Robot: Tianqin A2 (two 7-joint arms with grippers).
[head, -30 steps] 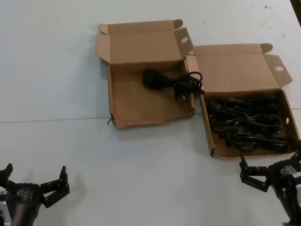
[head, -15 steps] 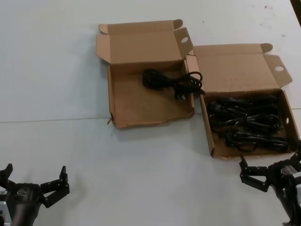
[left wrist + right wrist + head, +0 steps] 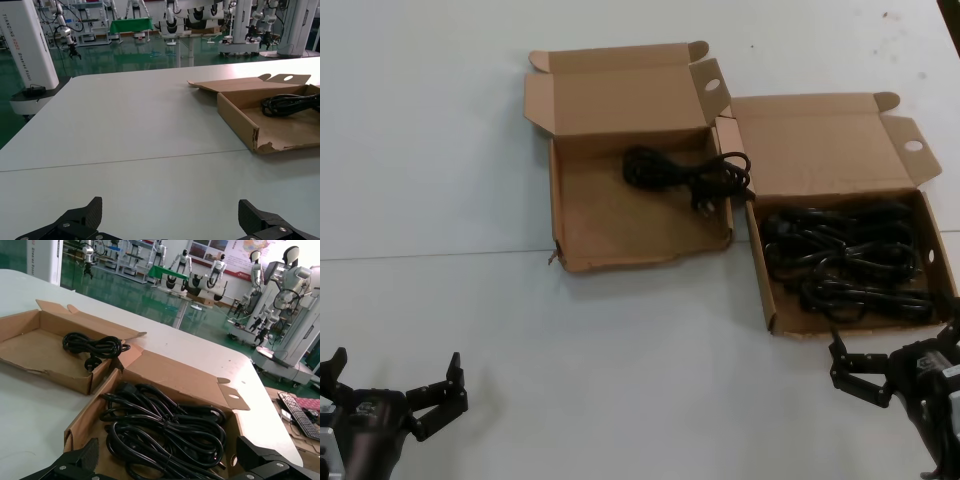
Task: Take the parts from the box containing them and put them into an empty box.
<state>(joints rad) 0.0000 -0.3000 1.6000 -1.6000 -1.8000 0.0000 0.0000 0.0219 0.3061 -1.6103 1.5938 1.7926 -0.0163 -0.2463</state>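
The box with straight walls [image 3: 758, 262] lies open at the right and holds several coiled black power cables [image 3: 845, 265]. The box with the torn corner [image 3: 610, 220] lies open to its left, with one black cable [image 3: 685, 172] in its far right corner. My right gripper [image 3: 897, 340] is open and empty, low over the table just in front of the full box. In the right wrist view [image 3: 167, 447] it stands right at the cables [image 3: 165, 425]. My left gripper [image 3: 395, 365] is open and empty at the table's near left, far from both boxes.
Both lids stand folded back on the far side. A thin seam [image 3: 430, 255] crosses the white table. The left wrist view shows the torn box [image 3: 240, 112] and its ragged corner [image 3: 265, 146] ahead to one side, with other robots beyond the table.
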